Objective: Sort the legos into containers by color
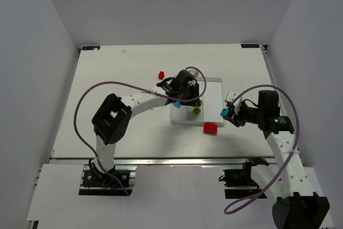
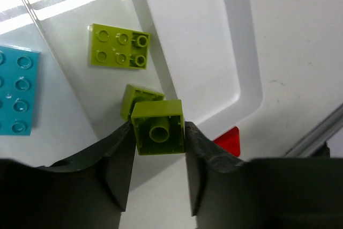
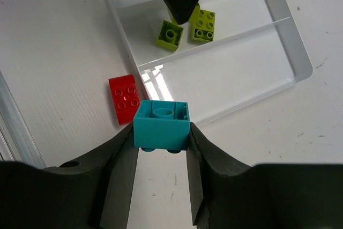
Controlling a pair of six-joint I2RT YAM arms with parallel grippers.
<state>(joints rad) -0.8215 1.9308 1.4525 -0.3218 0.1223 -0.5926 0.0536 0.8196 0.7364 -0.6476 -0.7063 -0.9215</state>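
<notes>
Mid-sort, both arms loaded. My left gripper point(image 2: 158, 132) is clamped on a lime brick point(image 2: 158, 126), studs down and hollow side to the camera, hanging over the white tray point(image 1: 215, 87) at frame centre in the top view. In the left wrist view a flat lime piece point(image 2: 119, 46) lies in the tray at upper left, and a cyan plate point(image 2: 16, 89) sits at the left edge, across a ridge from it. The lime shape just under my held brick could be a reflection or another brick, can't tell.

My right gripper point(image 3: 161, 135) is closed on a cyan brick point(image 3: 161, 124), off the tray and just beyond its lower edge in the right wrist view. A red brick point(image 3: 125, 98) sits on the table beside the tray's left edge in that view. A second red one point(image 1: 161, 73) lies upper left of the tray in the top view.

Step, my guess: drop lime with lime. Next the left jaws need to part low over that compartment, then the arm clears out. The right should probably hold off, since the cyan compartment is under the left arm. The reds would take the bare compartment.

Writing: none readable. Stud tops are too blurred for a logo, and the small tags point(image 1: 249, 45) at the table's far corners are too tiny.
</notes>
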